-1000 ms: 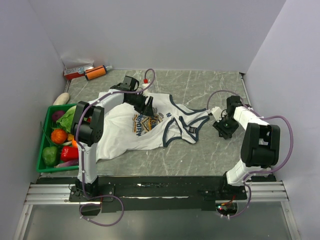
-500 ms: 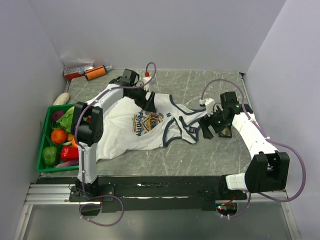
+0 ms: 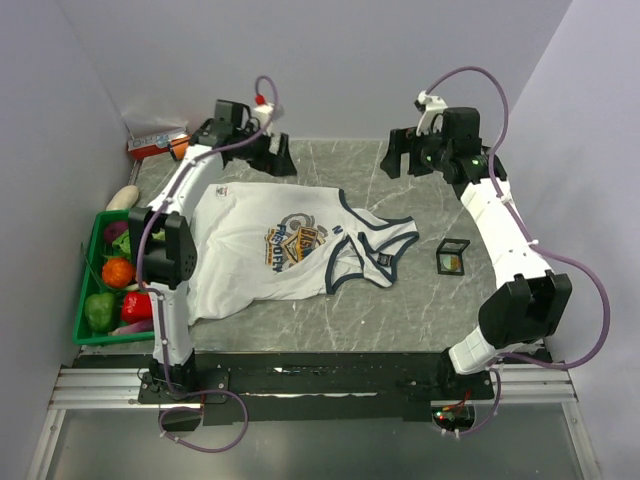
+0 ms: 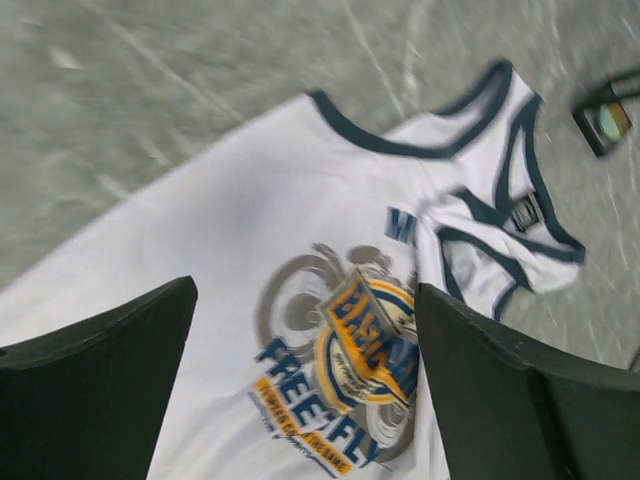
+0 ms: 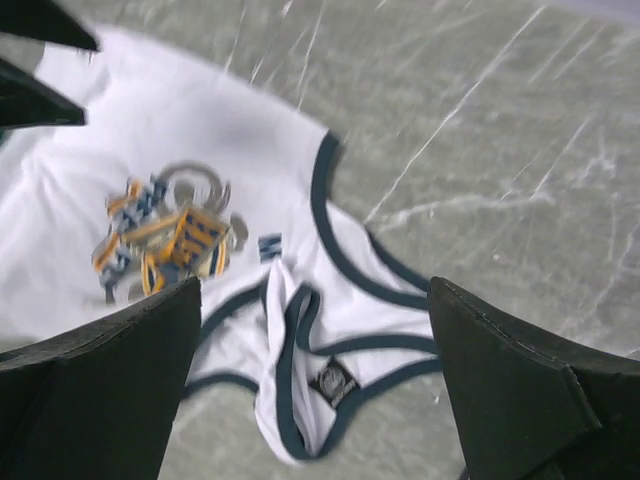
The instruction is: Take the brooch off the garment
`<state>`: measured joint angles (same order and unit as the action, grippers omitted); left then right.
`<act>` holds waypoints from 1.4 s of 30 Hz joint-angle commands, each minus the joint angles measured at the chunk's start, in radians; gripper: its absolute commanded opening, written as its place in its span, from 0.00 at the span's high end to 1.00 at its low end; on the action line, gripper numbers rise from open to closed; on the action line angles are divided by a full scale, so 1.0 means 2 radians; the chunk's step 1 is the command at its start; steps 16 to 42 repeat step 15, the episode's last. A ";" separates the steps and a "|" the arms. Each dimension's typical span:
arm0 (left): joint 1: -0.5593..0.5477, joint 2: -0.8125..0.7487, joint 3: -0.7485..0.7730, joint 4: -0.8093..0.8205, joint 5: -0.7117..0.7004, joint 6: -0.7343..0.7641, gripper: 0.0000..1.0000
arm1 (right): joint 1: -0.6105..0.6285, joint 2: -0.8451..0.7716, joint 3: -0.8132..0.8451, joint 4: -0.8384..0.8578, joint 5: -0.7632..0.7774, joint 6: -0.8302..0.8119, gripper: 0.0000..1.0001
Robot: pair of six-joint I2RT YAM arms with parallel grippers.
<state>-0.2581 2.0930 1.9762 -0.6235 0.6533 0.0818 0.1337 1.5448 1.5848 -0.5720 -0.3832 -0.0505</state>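
The white jersey (image 3: 250, 250) with navy trim and a blue-and-gold chest graphic (image 3: 295, 243) lies flat on the table; it also shows in the left wrist view (image 4: 230, 230) and the right wrist view (image 5: 200, 130). A small black-framed square with a greenish face (image 3: 452, 257), seemingly the brooch, lies on the bare table right of the jersey, not touching it, and shows in the left wrist view (image 4: 604, 120). A small dark square patch (image 5: 333, 380) sits on the jersey's navy trim. My left gripper (image 3: 280, 157) (image 4: 300, 390) and right gripper (image 3: 397, 155) (image 5: 315, 390) are open, empty and raised at the back.
A green basket (image 3: 88, 275) of vegetables stands at the left edge. An orange tool (image 3: 192, 146) and a red one lie at the back left corner, a white object (image 3: 122, 197) below them. Walls close in on three sides.
Both arms rose and swung back from the jersey to the rear. The right gripper left the black-framed square on the table. The jersey lies much as before.
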 commanded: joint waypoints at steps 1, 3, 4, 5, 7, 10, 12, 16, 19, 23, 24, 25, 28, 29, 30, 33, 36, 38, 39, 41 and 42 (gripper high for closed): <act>0.048 -0.036 0.060 0.025 -0.032 -0.070 0.04 | 0.010 0.003 0.050 0.052 0.085 0.059 0.00; 0.063 -0.039 0.079 0.043 -0.035 -0.085 0.04 | 0.009 0.000 0.058 0.057 0.103 0.058 0.00; 0.077 -0.039 0.086 0.049 -0.037 -0.091 0.04 | 0.010 0.000 0.068 0.058 0.122 0.057 0.00; 0.084 -0.039 0.093 0.059 -0.044 -0.092 0.04 | 0.010 -0.002 0.075 0.063 0.129 0.050 0.00; 0.097 -0.038 0.115 0.064 -0.061 -0.083 0.04 | 0.010 -0.004 0.099 0.065 0.141 0.039 0.00; 0.110 -0.041 0.126 0.079 -0.094 -0.066 0.04 | 0.011 -0.002 0.129 0.066 0.149 0.015 0.00; 0.117 -0.045 0.119 0.099 -0.101 -0.061 0.04 | 0.009 0.002 0.141 0.061 0.152 0.003 0.00; 0.127 -0.049 0.111 0.123 -0.116 -0.066 0.04 | 0.009 0.000 0.147 0.066 0.159 -0.005 0.00; 0.127 -0.049 0.111 0.123 -0.116 -0.066 0.04 | 0.009 0.000 0.147 0.066 0.159 -0.005 0.00; 0.127 -0.049 0.111 0.123 -0.116 -0.066 0.04 | 0.009 0.000 0.147 0.066 0.159 -0.005 0.00; 0.127 -0.049 0.111 0.123 -0.116 -0.066 0.04 | 0.009 0.000 0.147 0.066 0.159 -0.005 0.00; 0.127 -0.049 0.111 0.123 -0.116 -0.066 0.04 | 0.009 0.000 0.147 0.066 0.159 -0.005 0.00; 0.127 -0.049 0.111 0.123 -0.116 -0.066 0.04 | 0.009 0.000 0.147 0.066 0.159 -0.005 0.00; 0.127 -0.049 0.111 0.123 -0.116 -0.066 0.04 | 0.009 0.000 0.147 0.066 0.159 -0.005 0.00; 0.127 -0.049 0.111 0.123 -0.116 -0.066 0.04 | 0.009 0.000 0.147 0.066 0.159 -0.005 0.00; 0.127 -0.049 0.111 0.123 -0.116 -0.066 0.04 | 0.009 0.000 0.147 0.066 0.159 -0.005 0.00; 0.127 -0.049 0.111 0.123 -0.116 -0.066 0.04 | 0.009 0.000 0.147 0.066 0.159 -0.005 0.00; 0.127 -0.049 0.111 0.123 -0.116 -0.066 0.04 | 0.009 0.000 0.147 0.066 0.159 -0.005 0.00; 0.127 -0.049 0.111 0.123 -0.116 -0.066 0.04 | 0.009 0.000 0.147 0.066 0.159 -0.005 0.00; 0.127 -0.049 0.111 0.123 -0.116 -0.066 0.04 | 0.009 0.000 0.147 0.066 0.159 -0.005 0.00; 0.127 -0.049 0.111 0.123 -0.116 -0.066 0.04 | 0.009 0.000 0.147 0.066 0.159 -0.005 0.00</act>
